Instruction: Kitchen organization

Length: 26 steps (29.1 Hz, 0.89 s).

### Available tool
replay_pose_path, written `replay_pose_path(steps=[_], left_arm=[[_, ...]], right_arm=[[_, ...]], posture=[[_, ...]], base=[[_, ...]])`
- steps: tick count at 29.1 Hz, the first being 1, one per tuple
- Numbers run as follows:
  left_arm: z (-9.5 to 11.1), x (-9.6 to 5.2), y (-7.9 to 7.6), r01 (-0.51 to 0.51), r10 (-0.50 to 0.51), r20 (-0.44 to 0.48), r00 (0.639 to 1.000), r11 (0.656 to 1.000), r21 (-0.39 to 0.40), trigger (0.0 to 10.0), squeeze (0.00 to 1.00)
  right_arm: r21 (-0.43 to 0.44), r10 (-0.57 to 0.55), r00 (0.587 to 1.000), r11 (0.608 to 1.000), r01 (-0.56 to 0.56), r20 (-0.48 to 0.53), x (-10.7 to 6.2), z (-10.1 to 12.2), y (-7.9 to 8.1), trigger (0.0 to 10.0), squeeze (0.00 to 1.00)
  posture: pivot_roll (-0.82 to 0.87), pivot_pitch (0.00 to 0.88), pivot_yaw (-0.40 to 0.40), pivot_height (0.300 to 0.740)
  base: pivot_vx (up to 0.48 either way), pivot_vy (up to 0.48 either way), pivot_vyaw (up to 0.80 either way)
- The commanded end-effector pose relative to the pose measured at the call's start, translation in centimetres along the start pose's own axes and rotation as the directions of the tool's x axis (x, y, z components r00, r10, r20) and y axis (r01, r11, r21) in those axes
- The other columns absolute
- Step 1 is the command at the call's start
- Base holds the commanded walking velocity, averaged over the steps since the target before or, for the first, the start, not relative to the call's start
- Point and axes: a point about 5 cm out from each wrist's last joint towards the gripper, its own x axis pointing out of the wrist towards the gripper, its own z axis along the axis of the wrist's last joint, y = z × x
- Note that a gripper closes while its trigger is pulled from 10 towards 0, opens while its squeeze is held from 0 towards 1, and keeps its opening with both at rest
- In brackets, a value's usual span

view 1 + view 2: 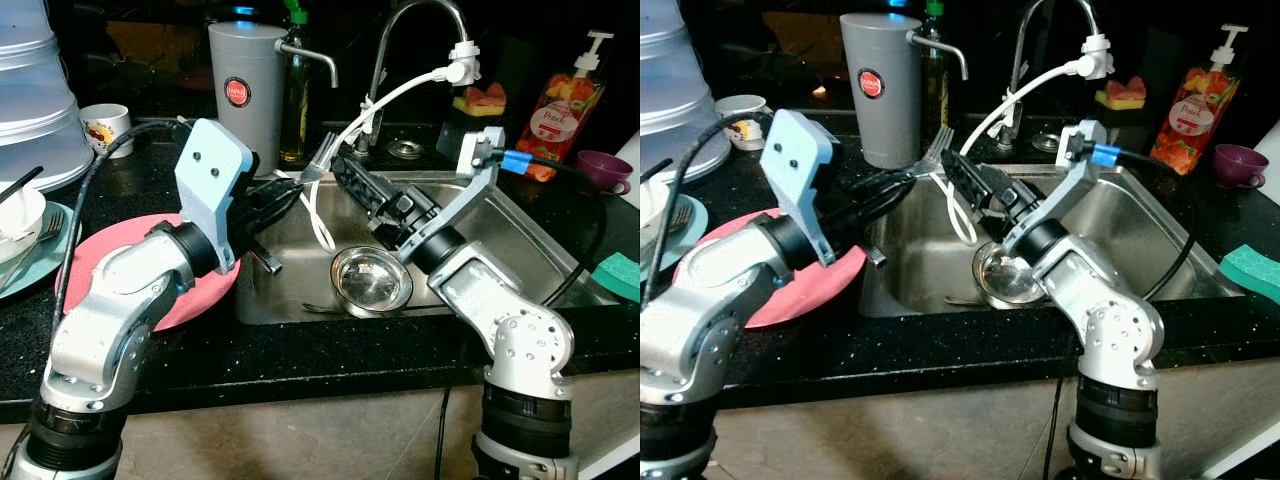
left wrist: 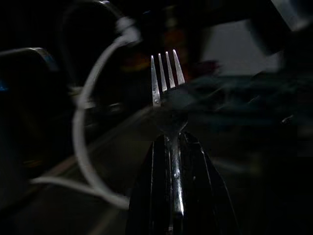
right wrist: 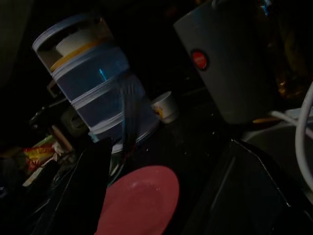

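Observation:
My left gripper (image 1: 288, 192) is shut on a metal fork (image 1: 318, 162) and holds it over the left rim of the steel sink (image 1: 530, 240), tines pointing up and away. In the left wrist view the fork (image 2: 168, 98) sits clamped between the black fingers (image 2: 146, 196). My right gripper (image 1: 342, 172) reaches across the sink towards the fork, open and holding nothing. Its wrist view looks between spread fingers (image 3: 83, 196) at the pink plate (image 3: 142, 200). A steel bowl (image 1: 372, 280) lies in the sink under the right arm. The pink plate (image 1: 205, 295) rests on the black counter, under my left arm.
A white hose (image 1: 400, 95) hangs from the faucet (image 1: 420, 10) into the sink. Behind stand a grey canister (image 1: 245, 95), a soap bottle (image 1: 565, 110) and a purple cup (image 1: 603, 170). A green sponge (image 1: 620, 275) lies right. Stacked containers (image 1: 30, 90), a white cup (image 1: 105, 128) and a bowl (image 1: 20, 215) stand left.

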Motion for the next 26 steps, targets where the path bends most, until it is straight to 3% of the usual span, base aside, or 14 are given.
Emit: replay_pose_path(steps=[1,8,9,12,13,26], left_arm=[[0.7,0.2,-0.4,0.046,-0.045,0.042,0.998,0.998,-0.037,10.0,0.0],[0.3,0.4,-0.3,0.067,-0.065,0.031,0.997,0.996,-0.056,10.0,0.0],[0.0,0.3,-0.5,0.073,-0.072,0.02,0.997,0.996,-0.056,10.0,0.0],[0.0,0.3,-0.5,0.073,-0.072,0.02,0.997,0.996,-0.056,10.0,0.0],[-0.1,0.3,-0.6,0.076,-0.076,0.015,0.997,0.995,-0.057,10.0,0.0],[-1.3,0.7,-1.2,0.084,-0.086,-0.029,0.996,0.995,-0.053,10.0,0.0]], right_arm=[[0.0,0.01,1.0,1.0,-0.01,-0.018,-0.1,-0.3,0.4,10.0,0.0],[-0.013,-0.01,1.0,1.0,0.009,-0.024,-0.2,-0.5,0.3,9.6,0.0],[-0.013,-0.022,1.0,1.0,0.022,-0.022,-0.2,-0.4,0.2,0.7,0.0],[-0.013,-0.022,1.0,1.0,0.022,-0.022,-0.2,-0.4,0.2,0.7,0.0],[-0.011,-0.024,1.0,1.0,0.024,-0.02,-0.2,-0.4,0.1,0.0,0.0],[0.012,0.014,1.0,1.0,-0.014,0.014,-0.2,0.0,0.7,0.0,0.0]], posture=[[0.07,0.165,-0.064,0.74],[0.07,0.165,-0.064,0.74],[0.05,0.166,-0.062,0.74],[0.05,0.166,-0.062,0.74],[0.05,0.166,-0.062,0.74],[0.05,0.165,-0.064,0.74]], base=[[0.0,0.0,0.0],[0.0,0.0,0.0],[0.0,0.0,0.0],[0.0,0.0,0.0],[0.0,0.0,0.0],[0.0,0.0,0.0]])
